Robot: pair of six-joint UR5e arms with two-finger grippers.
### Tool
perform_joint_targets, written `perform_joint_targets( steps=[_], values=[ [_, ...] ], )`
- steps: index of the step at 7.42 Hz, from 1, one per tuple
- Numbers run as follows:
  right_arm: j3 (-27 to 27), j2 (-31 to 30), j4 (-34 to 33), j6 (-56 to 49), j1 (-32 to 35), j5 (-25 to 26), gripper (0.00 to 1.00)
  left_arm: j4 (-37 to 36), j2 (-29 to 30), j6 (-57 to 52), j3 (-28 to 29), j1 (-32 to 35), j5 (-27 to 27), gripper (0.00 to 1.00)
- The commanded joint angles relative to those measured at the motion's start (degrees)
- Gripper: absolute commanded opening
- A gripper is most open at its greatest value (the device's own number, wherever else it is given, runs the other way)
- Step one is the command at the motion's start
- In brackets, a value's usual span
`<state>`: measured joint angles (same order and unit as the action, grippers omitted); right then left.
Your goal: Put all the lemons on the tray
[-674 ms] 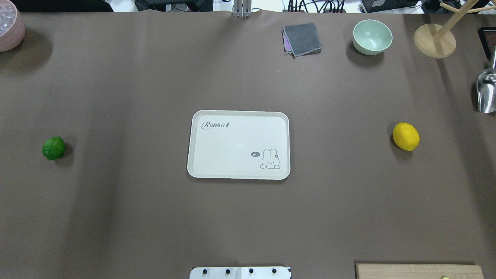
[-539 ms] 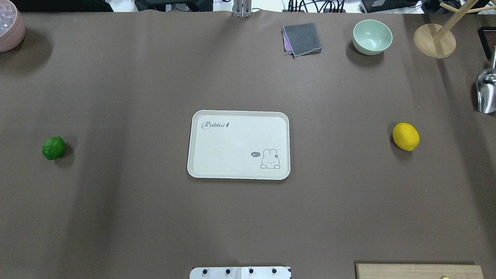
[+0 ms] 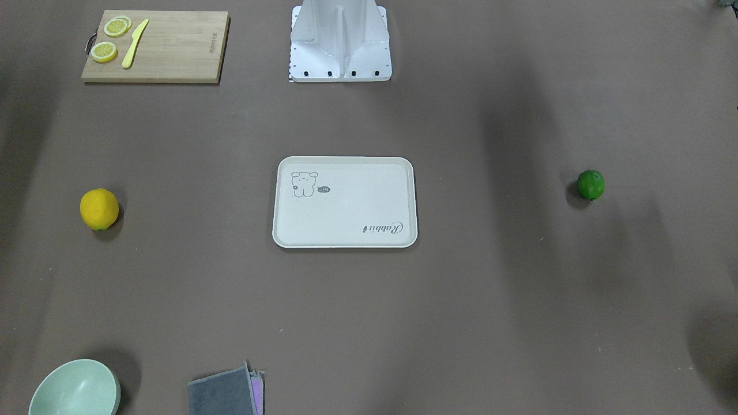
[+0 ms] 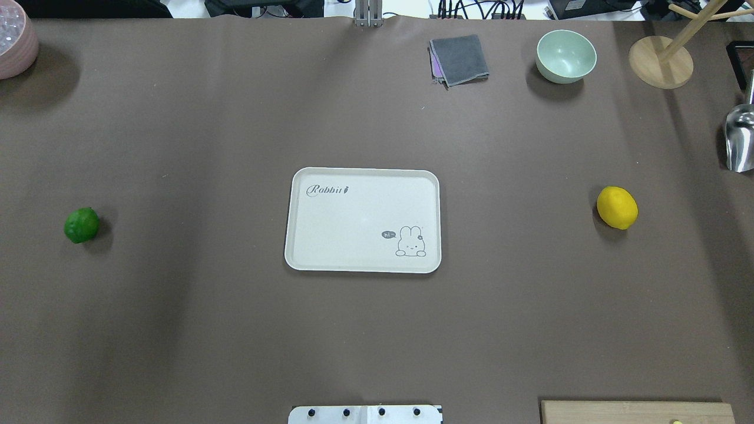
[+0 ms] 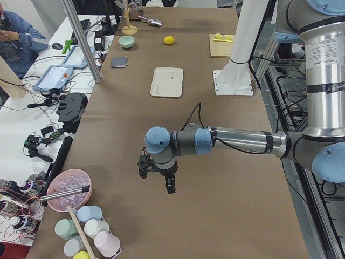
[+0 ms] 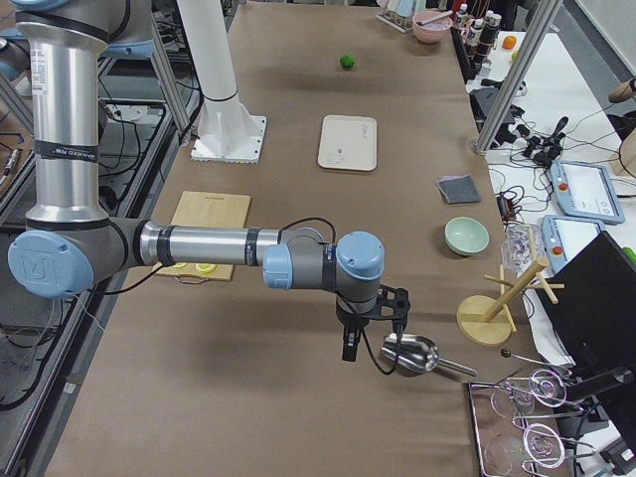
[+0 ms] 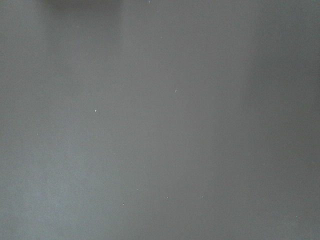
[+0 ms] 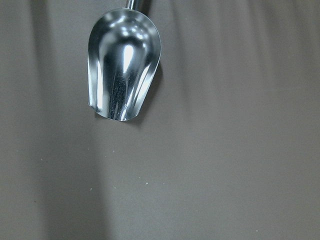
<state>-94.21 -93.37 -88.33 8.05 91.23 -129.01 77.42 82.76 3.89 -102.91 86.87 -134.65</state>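
The off-white tray lies bare at the table's middle; it also shows in the front view. The yellow lemon lies on the table far to its right, also in the front view. The green lemon lies far to the tray's left, also in the front view. My left gripper hangs over bare table at the left end. My right gripper hangs at the right end by a metal scoop. Both show only in side views, so I cannot tell if they are open.
A wooden cutting board with lemon slices and a yellow knife lies near the robot's base. A green bowl, a grey cloth and a wooden stand sit at the far edge. A pink bowl is far left.
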Motion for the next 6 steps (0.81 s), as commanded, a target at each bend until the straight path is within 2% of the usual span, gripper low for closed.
perform_joint_targets(
  steps=[1,3,5,6],
  values=[
    [-0.36,0.03,0.09,0.04,0.08,0.08,1.00,0.27,4.67,9.17,-0.36,-5.54,-2.44,0.98],
    [-1.24,0.20,0.61,0.21,0.00,-0.53,1.00,-0.17,10.12,14.90,-1.33,-10.03,-2.90,0.98],
    [-0.80,0.20,7.17,1.00,-2.88,-2.55,1.00,0.27,15.65,25.07,-0.81,-16.61,-2.55,0.98],
    [-0.72,0.29,10.08,3.70,-5.08,-5.17,1.00,0.71,16.20,27.21,-0.63,-19.17,-2.55,0.98]
  ],
)
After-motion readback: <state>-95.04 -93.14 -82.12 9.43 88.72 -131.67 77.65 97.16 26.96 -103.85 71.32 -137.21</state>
